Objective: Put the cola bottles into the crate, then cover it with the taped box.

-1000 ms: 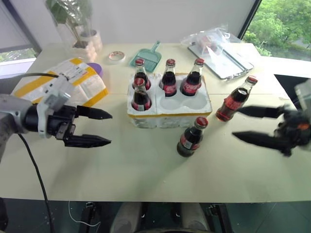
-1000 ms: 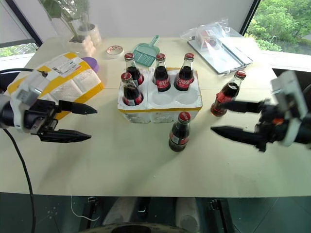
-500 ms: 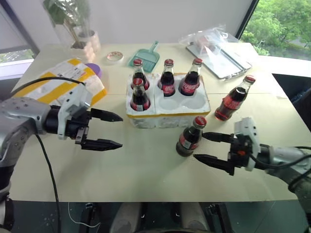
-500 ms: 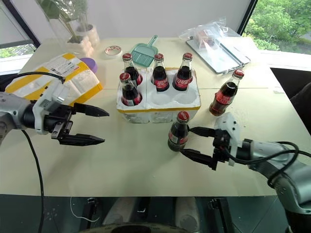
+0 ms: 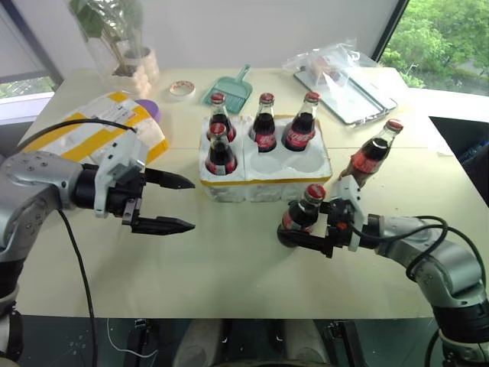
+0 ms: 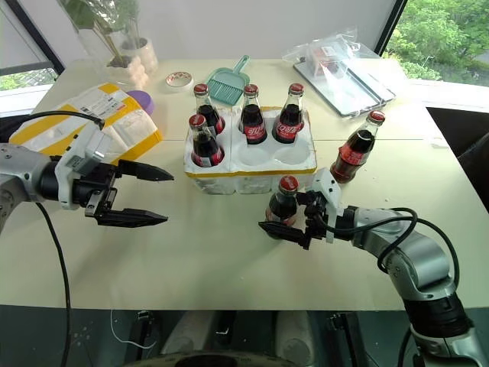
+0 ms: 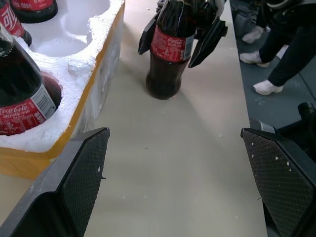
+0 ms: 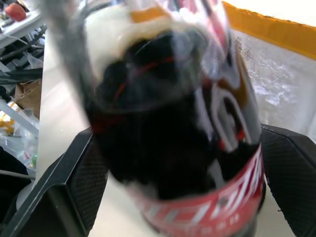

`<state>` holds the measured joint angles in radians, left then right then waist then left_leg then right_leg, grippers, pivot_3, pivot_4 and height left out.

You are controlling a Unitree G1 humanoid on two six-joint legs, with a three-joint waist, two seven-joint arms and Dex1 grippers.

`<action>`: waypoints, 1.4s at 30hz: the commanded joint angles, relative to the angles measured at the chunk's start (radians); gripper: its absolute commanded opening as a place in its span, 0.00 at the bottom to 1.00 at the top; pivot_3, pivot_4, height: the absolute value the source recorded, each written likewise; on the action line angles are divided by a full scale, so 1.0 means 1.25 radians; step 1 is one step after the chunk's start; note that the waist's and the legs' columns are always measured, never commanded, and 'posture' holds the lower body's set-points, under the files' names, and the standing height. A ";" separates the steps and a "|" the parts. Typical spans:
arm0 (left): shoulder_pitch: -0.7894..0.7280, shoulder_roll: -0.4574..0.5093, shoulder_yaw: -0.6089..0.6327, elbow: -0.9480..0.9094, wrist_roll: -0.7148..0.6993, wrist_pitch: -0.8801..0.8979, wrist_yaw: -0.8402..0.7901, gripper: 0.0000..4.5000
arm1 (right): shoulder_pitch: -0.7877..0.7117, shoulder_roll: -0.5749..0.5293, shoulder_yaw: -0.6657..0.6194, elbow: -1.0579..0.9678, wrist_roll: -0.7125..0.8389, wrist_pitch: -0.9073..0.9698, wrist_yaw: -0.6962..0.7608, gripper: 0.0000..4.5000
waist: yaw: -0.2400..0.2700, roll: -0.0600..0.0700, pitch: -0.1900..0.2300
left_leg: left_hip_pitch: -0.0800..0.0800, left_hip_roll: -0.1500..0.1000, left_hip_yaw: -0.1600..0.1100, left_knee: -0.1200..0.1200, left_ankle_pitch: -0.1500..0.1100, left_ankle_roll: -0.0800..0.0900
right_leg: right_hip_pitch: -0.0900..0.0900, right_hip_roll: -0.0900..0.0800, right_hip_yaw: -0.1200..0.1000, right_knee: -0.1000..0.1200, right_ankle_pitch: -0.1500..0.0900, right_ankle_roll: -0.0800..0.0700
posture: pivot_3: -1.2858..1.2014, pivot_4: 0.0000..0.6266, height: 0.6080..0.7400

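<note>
- The right claw has its two black fingers on either side of a cola bottle that stands on the table, just in front of the foam crate; the fingers flank the label and look close to the glass, but whether they press it yet I cannot tell.
- Beyond this claw the crate holds four bottles — three in the far row, one at the near left; the two wells nearest the claw, near middle and near right, are empty.
- A second loose bottle stands off the crate's right end, further out than the claw.
- The left claw hangs wide and empty well to the left of the crate; the taped box lies just behind it.
- To do this step well, I judge: close squarely on the label band, not the neck; lift straight up until the base clears the foam rim; keep the bottle upright — a tilt could knock the seated ones.
- The near right well looks the shortest way, which leaves the middle one for the other bottle.
</note>
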<state>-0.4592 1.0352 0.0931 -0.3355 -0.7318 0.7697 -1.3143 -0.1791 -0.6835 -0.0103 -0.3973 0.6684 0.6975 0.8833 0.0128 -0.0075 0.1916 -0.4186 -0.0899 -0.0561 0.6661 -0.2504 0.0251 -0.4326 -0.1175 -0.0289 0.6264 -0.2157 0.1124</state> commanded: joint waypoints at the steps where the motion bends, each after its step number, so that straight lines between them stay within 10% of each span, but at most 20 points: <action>1: -0.010 0.006 0.023 -0.017 -0.013 -0.002 0.009 1.00 | -0.014 -0.002 -0.028 -0.029 0.042 0.002 0.020 0.71 | 0.000 0.000 0.000 | 0.000 0.000 0.000 0.000 0.000 0.000 | 0.000 0.000 0.000 0.000 0.000 0.000 | 0.52 0.24 0.99; 10: 0.006 0.004 0.031 -0.017 -0.014 -0.013 0.027 1.00 | -0.096 -0.061 -0.172 -0.060 0.330 0.150 0.049 0.63 | -0.001 0.000 0.000 | 0.000 0.000 0.000 0.000 0.000 0.000 | 0.000 0.000 0.000 0.000 0.000 0.000 | 0.52 0.24 0.99; 13: 0.003 0.001 0.034 -0.014 -0.015 -0.017 0.035 1.00 | -0.289 -0.019 -0.182 0.040 0.386 0.164 -0.019 0.63 | -0.007 0.000 0.001 | 0.000 0.000 0.000 0.000 0.000 0.000 | 0.000 0.000 0.000 0.000 0.000 0.000 | 0.52 0.24 0.99; 22: 0.000 -0.014 0.059 -0.023 -0.037 -0.013 0.081 1.00 | -0.569 0.146 -0.044 0.324 0.114 0.032 -0.133 0.63 | -0.017 0.000 0.001 | -0.001 -0.001 -0.001 -0.002 0.001 -0.002 | -0.003 0.000 0.000 0.002 0.000 0.000 | 0.52 0.24 0.99; 37: -0.015 -0.052 0.113 -0.011 -0.080 0.012 0.193 1.00 | -0.480 0.163 0.178 0.375 -0.202 -0.156 0.007 0.63 | -0.021 0.000 0.001 | -0.006 -0.002 0.001 -0.001 0.003 -0.005 | -0.009 0.001 0.001 0.003 0.000 0.000 | 0.52 0.24 0.99; 42: -0.020 -0.061 0.102 -0.011 -0.081 0.013 0.191 1.00 | -0.469 0.173 0.154 0.357 -0.205 -0.136 0.002 1.00 | -0.021 -0.001 0.001 | -0.005 -0.002 0.001 -0.001 0.003 -0.006 | -0.008 0.001 0.001 0.003 0.000 0.000 | 0.52 0.24 0.99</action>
<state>-0.4742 0.9560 0.2096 -0.3337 -0.8192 0.7957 -1.0722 -0.7675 -0.4767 0.2026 0.0963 0.4050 0.5197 0.8831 -0.0130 -0.0082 0.1925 -0.4253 -0.0925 -0.0555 0.6647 -0.2460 0.0181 -0.4425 -0.1166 -0.0283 0.6305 -0.2153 0.1122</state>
